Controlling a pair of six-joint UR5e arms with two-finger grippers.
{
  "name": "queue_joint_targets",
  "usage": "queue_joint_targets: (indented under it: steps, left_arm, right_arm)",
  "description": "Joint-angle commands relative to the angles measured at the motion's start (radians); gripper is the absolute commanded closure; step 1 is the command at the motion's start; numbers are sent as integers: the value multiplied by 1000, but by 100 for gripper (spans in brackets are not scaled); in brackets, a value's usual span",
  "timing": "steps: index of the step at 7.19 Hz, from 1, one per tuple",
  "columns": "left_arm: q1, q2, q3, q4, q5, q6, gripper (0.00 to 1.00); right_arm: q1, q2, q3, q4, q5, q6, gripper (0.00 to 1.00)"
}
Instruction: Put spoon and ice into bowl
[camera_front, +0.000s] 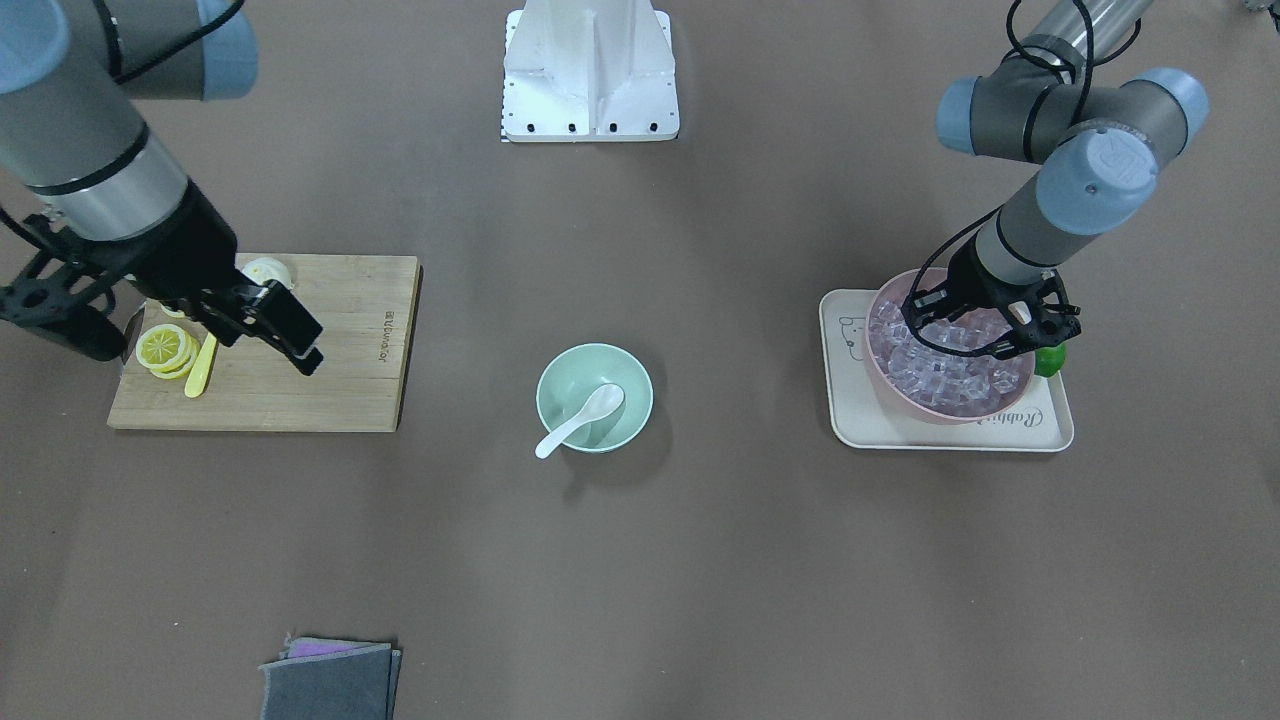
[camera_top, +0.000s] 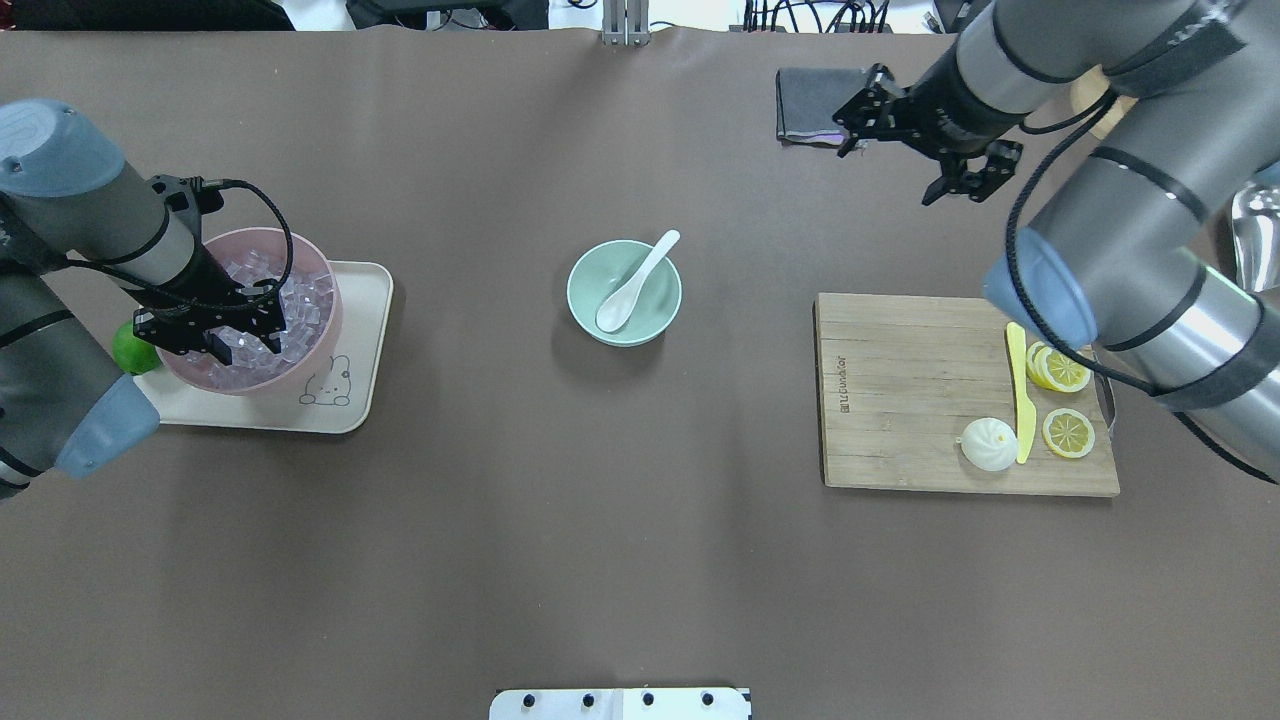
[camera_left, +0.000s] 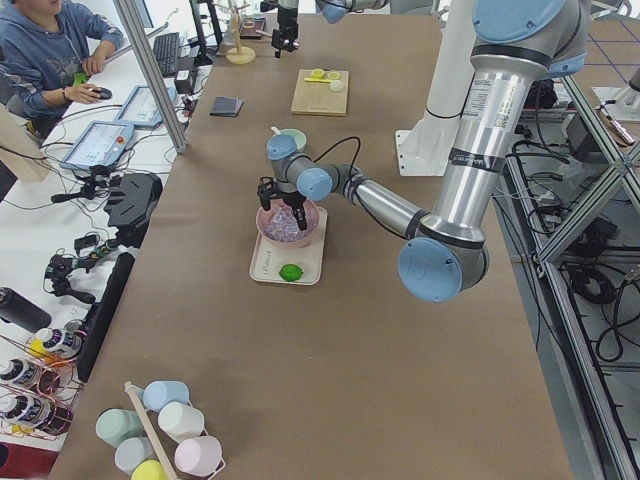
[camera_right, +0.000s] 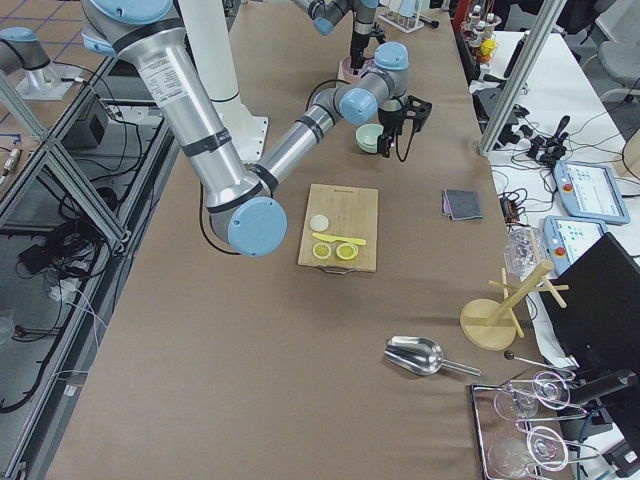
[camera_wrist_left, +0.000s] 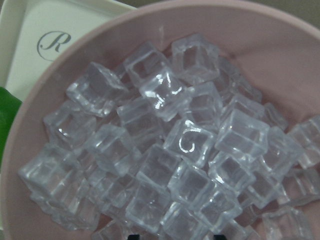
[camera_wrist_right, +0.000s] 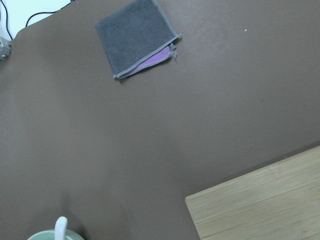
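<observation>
— Since we have both arms in view, where do we find the spoon (camera_front: 581, 419)?

— We see it lying in the mint-green bowl (camera_front: 560, 368) at the middle of the table (camera_front: 640, 600). Its scoop is down inside, and its handle rests on the rim with the end poking out over the edge. Neither gripper touches it.

— And the ice (camera_wrist_left: 165, 150)?

— Every cube we can make out is heaped in the pink bowl (camera_front: 882, 388). That bowl stands on the cream tray (camera_front: 858, 415) on our left side, well apart from the green bowl. A round green thing (camera_top: 130, 348) sits on the tray just beside the pink bowl.

— How do we read our left gripper (camera_top: 243, 345)?

— It hangs right over the heap, pointing down, its fingers (camera_top: 214, 346) spread apart with nothing between them. In the left wrist view we catch only two dark tips at the bottom edge, above the cubes. We cannot tell whether they touch the ice.

— And our right gripper (camera_top: 888, 172)?

— It is raised above the table, fingers parted and empty. The right wrist view looks down on the folded grey cloth (camera_wrist_right: 137, 35), a corner of the wooden cutting board (camera_wrist_right: 270, 205) and a bit of the green bowl's rim with the spoon handle.

— What do we have on the board?

— Lemon slices (camera_top: 1066, 432), a yellow knife (camera_top: 1019, 400) and a white bun-shaped piece (camera_top: 987, 445) just beside the knife.
</observation>
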Motion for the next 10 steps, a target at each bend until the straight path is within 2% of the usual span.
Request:
queue_joint_targets:
  steps: [1,4,5,6,7,10]
  left_arm:
    - [-4,-5,4,1,7,0,41]
    - [-5,-7,9,6,30,3,39]
    - [-5,-10,9,6,36,4,50]
    - [-5,-10,9,6,38,4,80]
    - [-5,-11,8,6,37,4,100]
    - [-7,-13,-11,7,33,6,100]
  right_arm:
    - [76,-59,24,-3,68,-91,0]
    - [88,-79,45,-3,68,-91,0]
    - [90,-85,53,-4,70,-91,0]
    - [96,-88,54,-4,70,-93,0]
    - [98,-92,64,-6,73,-91,0]
    - [98,-95,74,-27,73,-91,0]
